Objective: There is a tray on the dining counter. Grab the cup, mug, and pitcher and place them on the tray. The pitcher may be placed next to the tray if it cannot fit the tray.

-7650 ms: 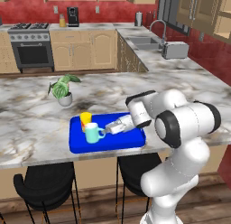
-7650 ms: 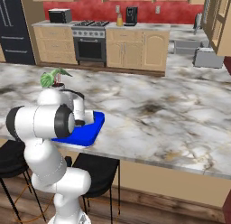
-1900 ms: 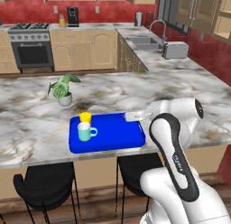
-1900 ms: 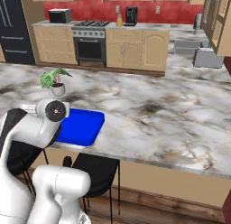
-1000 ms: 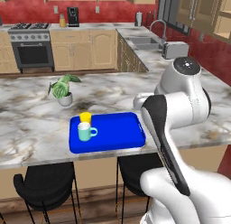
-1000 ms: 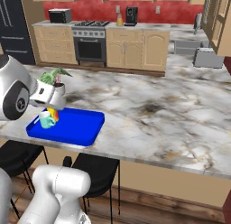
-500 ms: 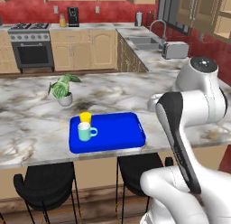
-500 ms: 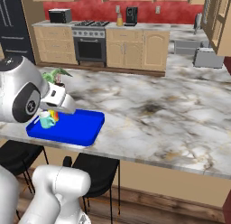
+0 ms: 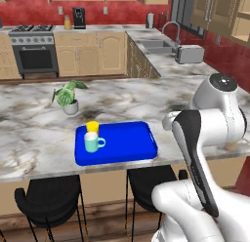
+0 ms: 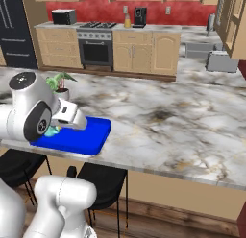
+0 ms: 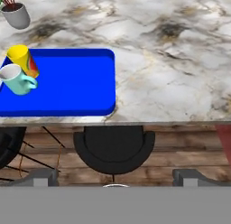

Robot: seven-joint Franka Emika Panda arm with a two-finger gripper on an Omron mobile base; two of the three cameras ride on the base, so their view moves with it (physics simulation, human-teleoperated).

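A red-walled kitchen with tan cabinets is standing behind the desk [image 9: 29, 138], a long marble top with brown veining that is running across both base views. The tray [image 9: 127, 138] is lying flat along the desk's near edge, above two black stools [image 9: 49, 199]. The cup [image 9: 92, 127] is standing upright in the tray's far left corner, and the mug [image 9: 91, 142] is sitting just in front of it, apparently touching it, its handle pointing toward the tray's open middle. In the hand view the same pair is crowding the tray's left end, cup [image 11: 22, 58] behind mug [image 11: 17, 79], while the rest of the blue tray [image 11: 76, 83] is lying bare. A small potted plant [image 9: 68, 95] in a grey pot is standing on the desk beyond the tray's far left corner, near but apart from it.

The white arm [image 9: 205, 133] is rising at the desk's near edge, to the right of the tray. In the hand view the claw's [image 11: 115, 177] two dark tips are showing far apart at the bottom (one at each side of a stool seat), so the claw is standing spread wide with nothing between its tips. It is looking down over the desk's near edge, past the tray's right end.
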